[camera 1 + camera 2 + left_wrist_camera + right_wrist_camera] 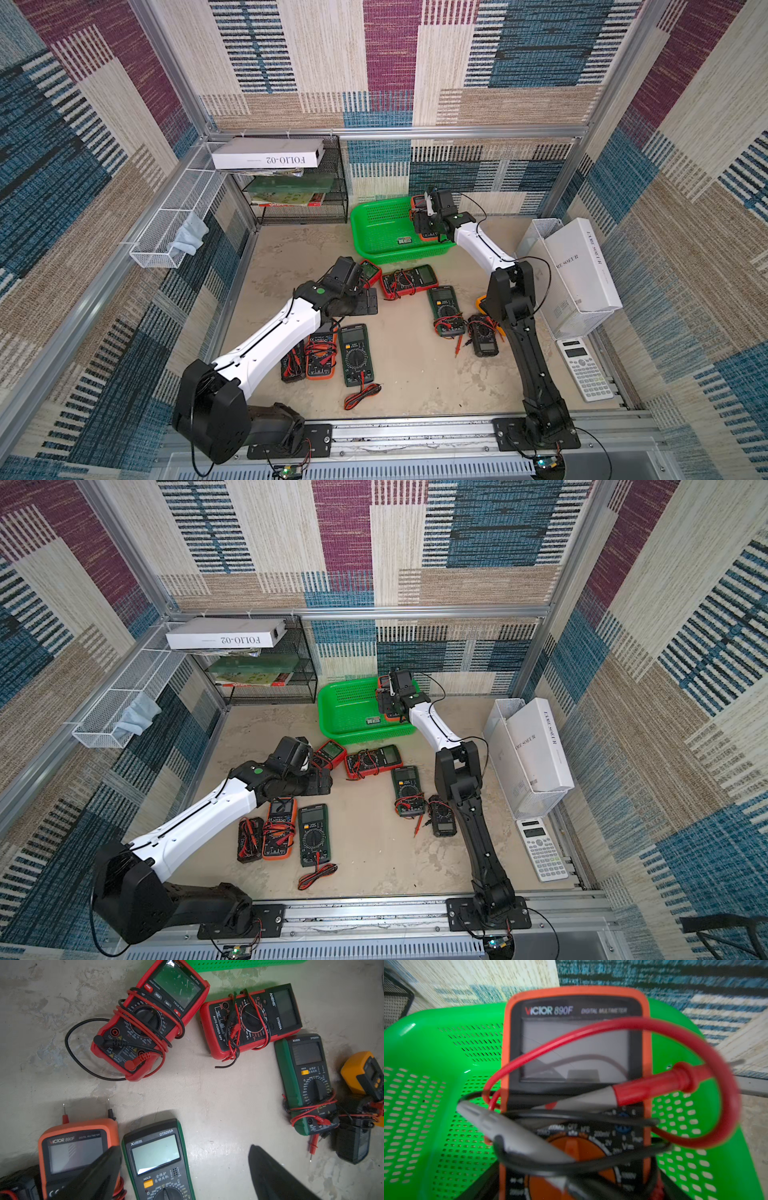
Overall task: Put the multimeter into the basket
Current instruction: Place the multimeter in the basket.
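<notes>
A robot work cell seen from above. Its walls are woven patchwork fabric in blue, plum and beige, set in an aluminium frame. The tabletop is pale beige, mottled and stained. The bright green basket stands at the back, near the middle.

Far left of the basket, a white wire-mesh tray hangs on the side wall with a pale blue cloth in it. Just left of the basket stands a black mesh shelf rack holding books, with a white box marked FOLIO-02 on top.

In front of the basket and to its left, the left gripper hovers over the table. Its fingers are spread wide and hold nothing. A red multimeter and a red ANENG multimeter lie side by side just in front of the basket. Further forward lie a black meter, an orange meter and a green meter in a row.

Over the basket's right end, the right gripper has its fingers clamped on an orange Victor 890F multimeter. The multimeter reaches up past the basket's back rim, with red and black leads looped around it. Whether it touches the basket floor cannot be told.

Forward and right of the basket lie a second green meter, a second black meter and a yellow meter, which is half hidden behind the right arm. Far right of the basket stand a white mesh bin holding a white carton, and a white calculator.
</notes>
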Available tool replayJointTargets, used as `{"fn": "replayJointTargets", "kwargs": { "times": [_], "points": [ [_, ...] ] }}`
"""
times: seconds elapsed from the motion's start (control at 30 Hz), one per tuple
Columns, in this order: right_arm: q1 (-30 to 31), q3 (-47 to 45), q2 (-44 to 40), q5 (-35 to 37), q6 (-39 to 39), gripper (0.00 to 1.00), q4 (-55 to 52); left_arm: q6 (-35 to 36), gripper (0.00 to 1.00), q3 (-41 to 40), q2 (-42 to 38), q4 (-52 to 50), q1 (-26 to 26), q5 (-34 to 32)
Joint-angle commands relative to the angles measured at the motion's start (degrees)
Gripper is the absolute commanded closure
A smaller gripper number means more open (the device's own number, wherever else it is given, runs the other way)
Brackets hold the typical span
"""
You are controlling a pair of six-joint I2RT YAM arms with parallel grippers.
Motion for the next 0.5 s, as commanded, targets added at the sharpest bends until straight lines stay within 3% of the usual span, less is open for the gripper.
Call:
{"fn": "replayJointTargets", "kwargs": {
  "times": [0.0,0.47],
  "points": [
    [-0.02,0.49,0.47,1.28,-1.38,0.33,1.70,-0.55,0.00,-0.08,-0.19,0.04,-0.23,-0.19],
    [-0.39,-8.85,-3.49,3.94,-2.11,0.33,2.34,-1.03,0.00,-0.09,0.11,0.04,-1.59,-0.84]
  ]
}}
